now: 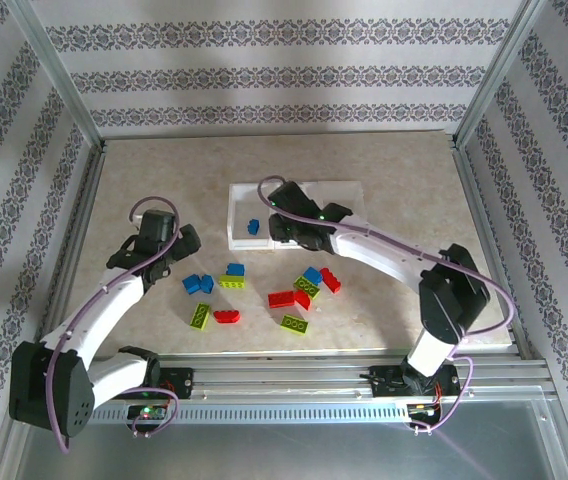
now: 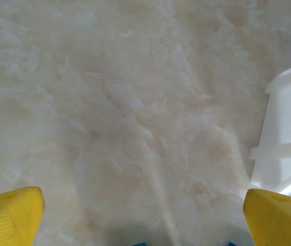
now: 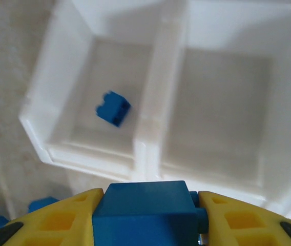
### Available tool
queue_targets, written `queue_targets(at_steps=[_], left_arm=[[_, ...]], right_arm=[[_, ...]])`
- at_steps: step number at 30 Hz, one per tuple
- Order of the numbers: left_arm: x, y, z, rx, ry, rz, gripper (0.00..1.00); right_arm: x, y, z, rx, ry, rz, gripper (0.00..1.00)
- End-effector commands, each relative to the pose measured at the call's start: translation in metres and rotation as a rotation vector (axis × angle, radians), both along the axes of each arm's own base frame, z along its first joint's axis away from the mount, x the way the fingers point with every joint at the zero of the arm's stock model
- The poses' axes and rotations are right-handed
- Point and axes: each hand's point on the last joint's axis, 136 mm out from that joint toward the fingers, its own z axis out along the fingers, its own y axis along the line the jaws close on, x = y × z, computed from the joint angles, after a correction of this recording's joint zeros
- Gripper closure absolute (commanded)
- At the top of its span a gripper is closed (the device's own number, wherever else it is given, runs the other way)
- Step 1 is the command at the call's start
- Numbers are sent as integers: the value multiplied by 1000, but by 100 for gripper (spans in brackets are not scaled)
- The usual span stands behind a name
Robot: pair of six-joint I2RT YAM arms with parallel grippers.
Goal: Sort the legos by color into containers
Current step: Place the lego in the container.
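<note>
Clamping blue lego (image 3: 145,207) in right fingers (image 3: 58,220) above divider of containers (image 3: 148,102); may glance off into wrong bin. Left fingers (image 2: 9,215) wide open, empty.

- A pale, mottled tabletop (image 2: 109,102) is seen across most of the frame.
- The left gripper (image 2: 145,220) is held above it with the jaws spread wide, and nothing is held between them.
- Its yellow fingertips (image 2: 9,215) are seen at the lower left and lower right corners, well apart.
- A corner of the white containers (image 2: 284,128) is seen at the right edge, set on the tabletop, with a ribbed outer wall and rim shown.
- Two blue slivers (image 2: 140,244) are cut off by the bottom edge between the fingertips; what they are cannot be told.
- A soft shadow is cast on the tabletop at bottom centre.
</note>
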Motion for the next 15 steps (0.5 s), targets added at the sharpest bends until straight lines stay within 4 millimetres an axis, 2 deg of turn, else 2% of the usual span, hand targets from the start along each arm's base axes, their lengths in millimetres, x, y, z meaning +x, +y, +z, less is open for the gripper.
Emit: queue_targets(at_steps=[1,10,15], left_arm=[[-10,4,-4,-31,12,30,0],[-18,6,-12,-56,12,40,0],[-18,5,-14,-59,20,37,0]], right_arm=[[10,17,-4,-57,-15,70,66],[45,60,-19,-89,-27,146,65],[65,74,-28,-118,-49,169,63]])
